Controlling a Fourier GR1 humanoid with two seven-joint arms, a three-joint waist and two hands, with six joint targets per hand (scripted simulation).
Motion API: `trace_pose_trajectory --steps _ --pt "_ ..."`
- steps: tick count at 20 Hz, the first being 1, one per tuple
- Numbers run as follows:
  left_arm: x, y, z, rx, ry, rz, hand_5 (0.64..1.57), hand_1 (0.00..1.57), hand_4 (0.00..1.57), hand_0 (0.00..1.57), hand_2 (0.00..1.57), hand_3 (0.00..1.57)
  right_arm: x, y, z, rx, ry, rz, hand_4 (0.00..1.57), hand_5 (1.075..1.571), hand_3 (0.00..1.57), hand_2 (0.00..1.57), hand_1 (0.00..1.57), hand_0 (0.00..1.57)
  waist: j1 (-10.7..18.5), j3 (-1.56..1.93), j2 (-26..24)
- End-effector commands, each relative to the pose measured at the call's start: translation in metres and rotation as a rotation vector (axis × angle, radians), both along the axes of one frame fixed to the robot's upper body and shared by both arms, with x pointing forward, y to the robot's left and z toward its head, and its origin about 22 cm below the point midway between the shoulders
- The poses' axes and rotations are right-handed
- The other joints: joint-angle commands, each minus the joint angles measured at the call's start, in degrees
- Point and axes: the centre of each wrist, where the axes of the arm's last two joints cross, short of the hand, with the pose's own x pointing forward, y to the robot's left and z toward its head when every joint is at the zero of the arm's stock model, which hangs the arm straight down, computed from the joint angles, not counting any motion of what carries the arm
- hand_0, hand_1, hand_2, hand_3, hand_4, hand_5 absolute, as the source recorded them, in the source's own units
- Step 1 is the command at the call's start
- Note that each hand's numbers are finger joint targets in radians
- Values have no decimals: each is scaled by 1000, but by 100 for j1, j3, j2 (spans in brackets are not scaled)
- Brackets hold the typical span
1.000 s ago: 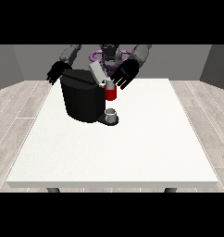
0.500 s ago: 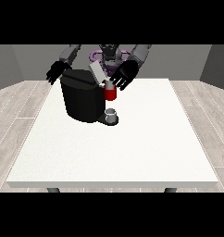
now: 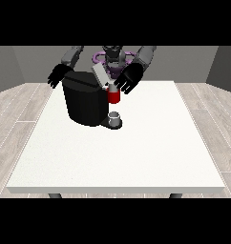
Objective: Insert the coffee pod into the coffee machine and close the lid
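Observation:
A black coffee machine (image 3: 84, 102) stands on the white table (image 3: 122, 152) at the far left of centre. Its grey lid (image 3: 99, 75) is tilted up and open. A red pod holder (image 3: 114, 96) juts from the machine's front, and a small grey cup (image 3: 115, 118) sits below it on the base. The hand at the view's right (image 3: 127, 79) hovers just above and beside the red part, fingers spread and relaxed; the coffee pod itself is visible in the holder. The hand at the view's left (image 3: 57, 76) hangs open behind the machine's far corner.
The table's near edge (image 3: 117, 189) runs across the bottom of the view. Wooden floor surrounds the table on both sides.
The hand at the view's right has shifted slightly nearer the red pod holder. The lid stays raised and the other hand has barely moved.

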Motion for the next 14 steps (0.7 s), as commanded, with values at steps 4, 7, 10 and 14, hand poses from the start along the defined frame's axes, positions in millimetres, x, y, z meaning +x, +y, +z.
trace_pose_trajectory --steps 4,7,10,14 --pt "0 0 1 47 -10 -5 1571 1066 380 1066 1116 945 5 3 7 -1 -20 -1 477 1571 0 0 0 0 114 -7 65" --pt "-3 11 -18 45 1 0 1571 1050 364 1050 1119 962 -7 -1 -3 -11 14 -5 415 1571 0 0 0 0 32 -9 -106" --pt "0 -7 -3 59 10 -22 1571 1066 371 1066 1115 928 -1 -6 -8 -14 4 -6 465 1571 0 0 0 0 116 -7 -84" --pt "0 -2 -10 142 26 -40 1571 0 0 0 378 112 0 0 0 -9 7 6 419 1571 0 0 0 0 14 -8 -29"
